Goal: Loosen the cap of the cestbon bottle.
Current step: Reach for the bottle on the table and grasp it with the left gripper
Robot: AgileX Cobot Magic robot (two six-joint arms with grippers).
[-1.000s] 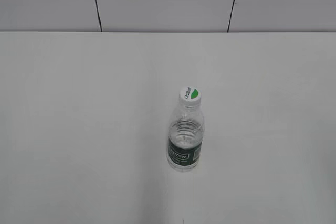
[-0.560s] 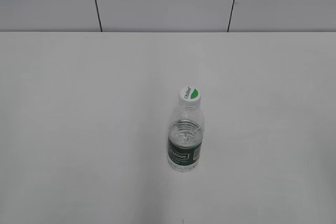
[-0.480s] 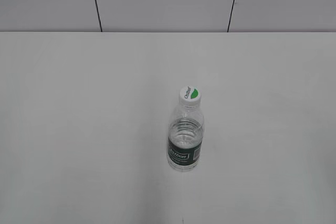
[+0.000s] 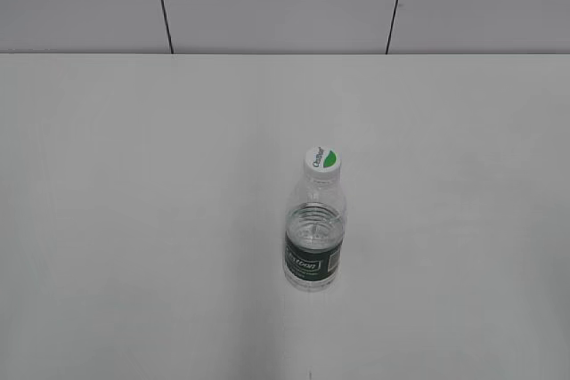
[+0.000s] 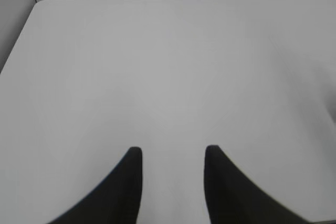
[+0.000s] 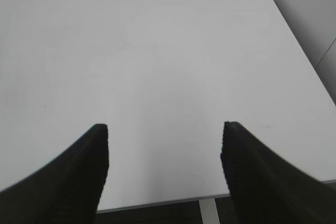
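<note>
Bottle (image 4: 314, 238) upright on the white counter (image 4: 134, 220), a little right of centre and low in the exterior frame, with the cap (image 4: 321, 160) seated on top, green segment toward the right, and nothing touching either. Left gripper (image 5: 172, 153) at the bottom of its wrist frame, dark fingers (image 5: 131, 182) parted over bare counter, holding nothing. Right gripper (image 6: 164, 129) likewise, fingers (image 6: 84, 171) spread wide above the near counter edge, empty.
</note>
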